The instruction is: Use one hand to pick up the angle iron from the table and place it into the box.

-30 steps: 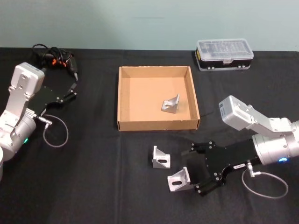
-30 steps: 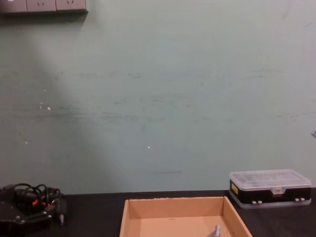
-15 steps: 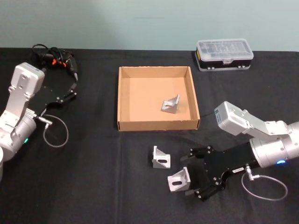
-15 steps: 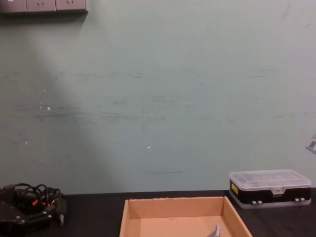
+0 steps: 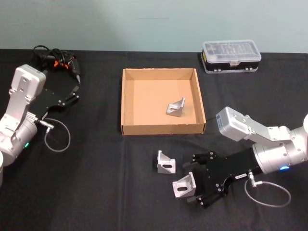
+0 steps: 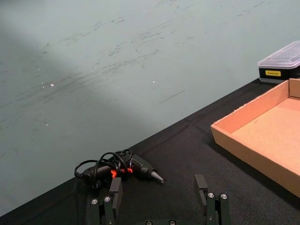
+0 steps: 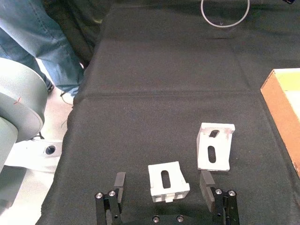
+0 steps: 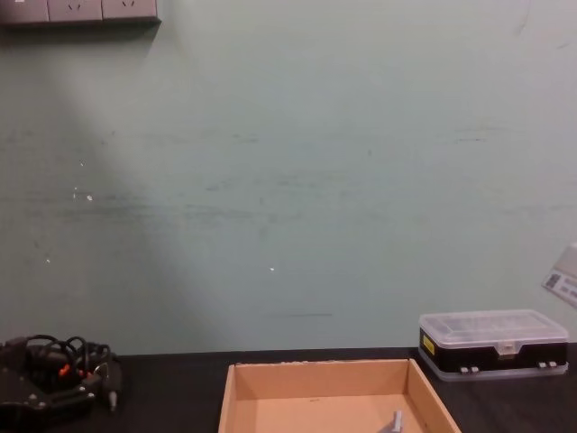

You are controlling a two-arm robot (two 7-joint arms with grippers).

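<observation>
Far over at 9 o'clock on the table (image 5: 96, 183), parked: left gripper (image 5: 72, 94), fingers (image 6: 115, 193) spread wide, holding nothing. Just past it at 10 o'clock, a tool (image 5: 55, 60) with tangled wires. In the middle, toward 12 o'clock, the box (image 5: 163, 129), open on top, with a boxed iron (image 5: 176, 108) lying inside near its right wall. Down at 6 o'clock, out on the bare table, a second iron (image 5: 166, 162), standing alone. Just beside that, toward 5 o'clock, the near iron (image 5: 182, 188), sitting between the spread fingers (image 7: 205, 180) of the right gripper (image 5: 192, 182). Not pinched yet, and seemingly no touch on either side. Up at 1 o'clock, a case (image 5: 231, 55), well apart from all this. Next up, most likely: squeeze, lift, carry to the box. Could go wrong in a few ways. Sits a bit crooked between the fingers, so could twist or pop out on the squeeze. Smooth metal too, so could slip and drop on the way if pinched on a thin edge. Very near the second iron as well, so could bump and shove it with one finger. Could also clip the front wall of the box if carried too low.
</observation>
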